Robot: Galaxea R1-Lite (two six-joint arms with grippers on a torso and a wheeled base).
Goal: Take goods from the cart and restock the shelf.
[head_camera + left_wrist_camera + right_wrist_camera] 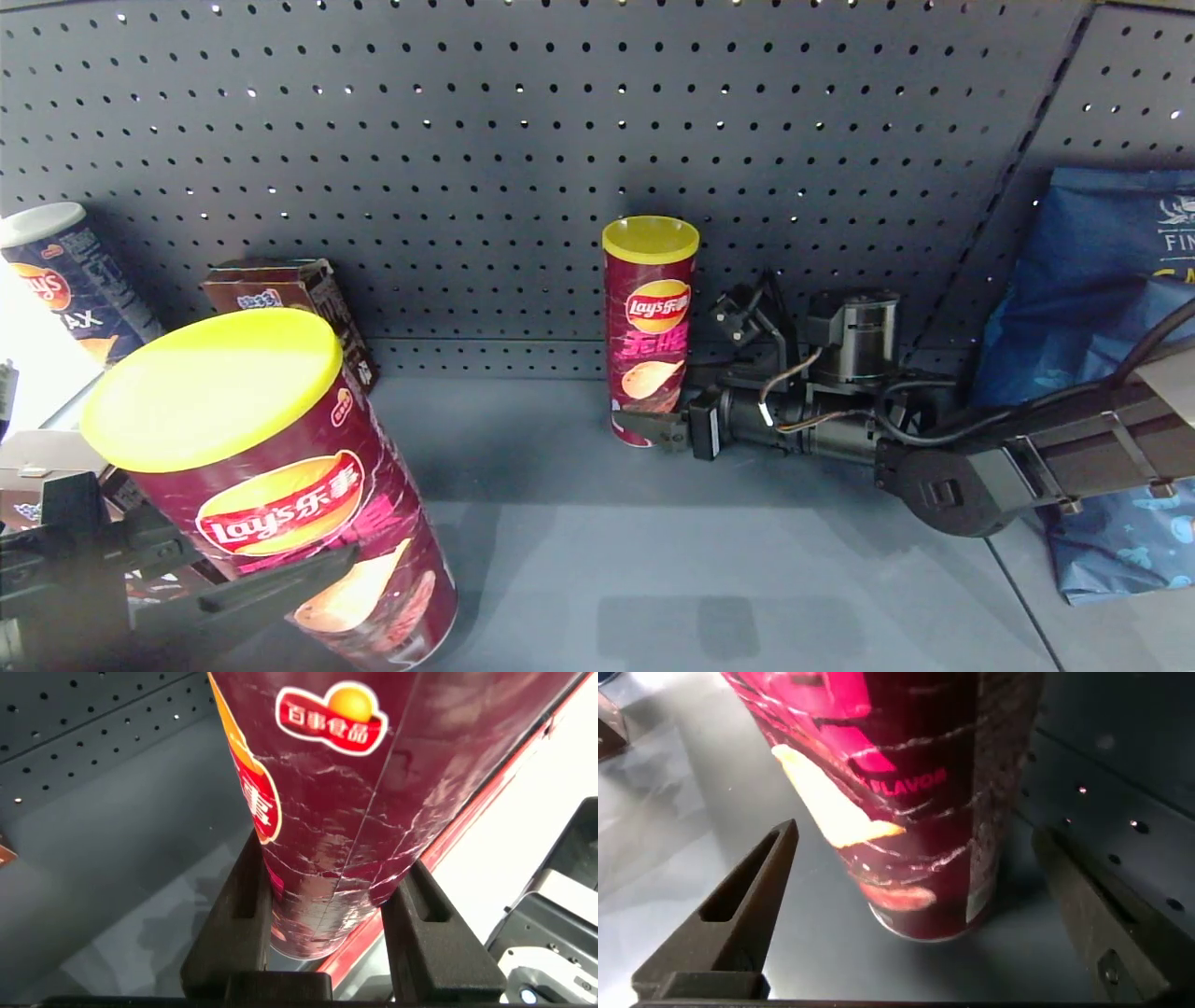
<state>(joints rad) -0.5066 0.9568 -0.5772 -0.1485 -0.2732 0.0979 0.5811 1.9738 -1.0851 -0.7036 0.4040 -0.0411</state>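
A maroon chips can (650, 327) with a yellow lid stands upright on the shelf (672, 579) close to the pegboard back. My right gripper (646, 420) is open at its base, with a finger (738, 924) on each side of the can (906, 793) and a gap to both. A second maroon can (280, 485) with a yellow lid leans at the lower left, above the shelf's front. My left gripper (275, 579) is shut on its lower body. The left wrist view shows both fingers (238, 905) pressed against that can (327, 784).
A blue chips can (56, 280) and a brown box (289, 299) stand at the far left of the shelf. A blue bag (1111, 355) leans at the right, behind my right arm. The pegboard (560, 140) closes the back. Open shelf floor lies between the two cans.
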